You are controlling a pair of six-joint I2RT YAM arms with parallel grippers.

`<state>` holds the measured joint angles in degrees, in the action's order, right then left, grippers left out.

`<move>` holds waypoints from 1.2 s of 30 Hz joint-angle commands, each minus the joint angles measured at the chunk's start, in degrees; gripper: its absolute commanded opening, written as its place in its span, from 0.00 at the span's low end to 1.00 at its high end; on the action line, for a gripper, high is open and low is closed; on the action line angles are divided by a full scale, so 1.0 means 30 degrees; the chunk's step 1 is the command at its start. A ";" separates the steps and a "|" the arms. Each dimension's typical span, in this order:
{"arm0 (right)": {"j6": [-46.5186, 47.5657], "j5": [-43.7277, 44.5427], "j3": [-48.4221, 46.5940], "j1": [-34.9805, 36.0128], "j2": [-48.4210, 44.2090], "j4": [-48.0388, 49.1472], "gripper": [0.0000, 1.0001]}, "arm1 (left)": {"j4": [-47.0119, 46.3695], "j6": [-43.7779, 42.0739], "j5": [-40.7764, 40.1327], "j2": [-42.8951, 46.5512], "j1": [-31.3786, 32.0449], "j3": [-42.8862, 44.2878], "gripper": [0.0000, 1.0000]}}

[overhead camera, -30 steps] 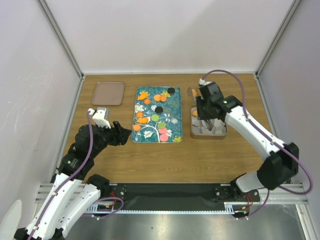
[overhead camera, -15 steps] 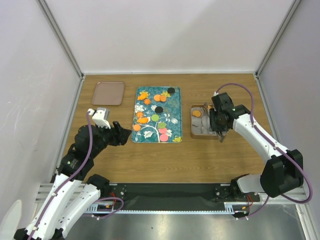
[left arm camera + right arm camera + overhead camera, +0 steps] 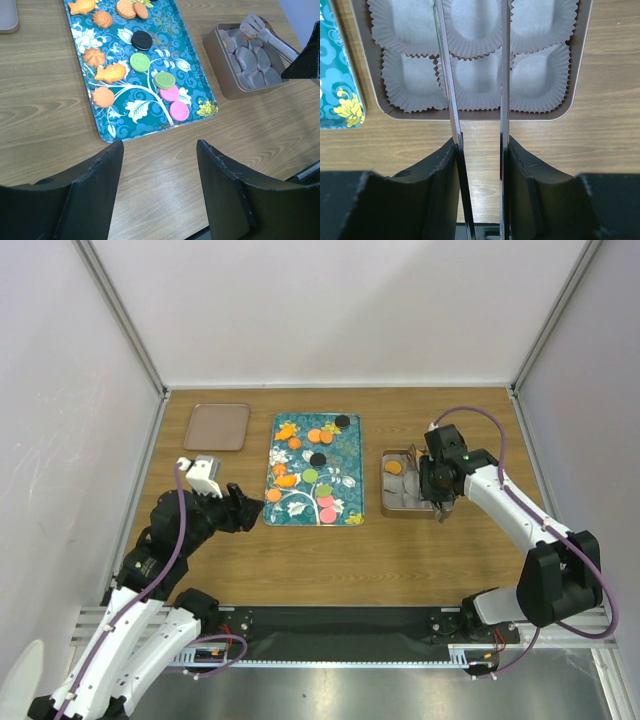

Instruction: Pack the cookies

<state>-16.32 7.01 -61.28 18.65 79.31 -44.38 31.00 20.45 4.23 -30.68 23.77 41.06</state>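
Right gripper [image 3: 479,147] clamps tongs [image 3: 505,50], tips cut off over the tin [image 3: 470,116] by the top edge; left gripper [image 3: 159,145] gapes empty facing cookies [image 3: 169,93].

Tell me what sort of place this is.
Likely a robot lab test cell, not a kitchen: plain white panels in a metal frame enclose the table, two arms are bolted to a rail, and the cookies lie staged on a floral tray.
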 commanded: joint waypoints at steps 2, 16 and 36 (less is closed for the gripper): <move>0.0135 -0.0225 0.0035 -0.0446 0.0048 0.0964 0.32 | -0.0491 -0.0224 0.0202 0.0089 0.0192 -0.0034 0.66; 0.0136 -0.0753 0.0034 -0.0652 0.0810 0.1609 0.33 | -0.0491 -0.0224 0.0114 -0.0233 0.0222 -0.0005 0.66; 0.0077 -0.0489 0.0006 -0.0623 0.0577 0.1494 0.50 | -0.0462 -0.0224 0.0113 -0.0292 0.0251 -0.0033 0.66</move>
<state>-16.25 5.10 -60.77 17.02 82.61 -41.45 31.00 20.47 4.25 -31.51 24.01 41.01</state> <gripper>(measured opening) 0.499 0.666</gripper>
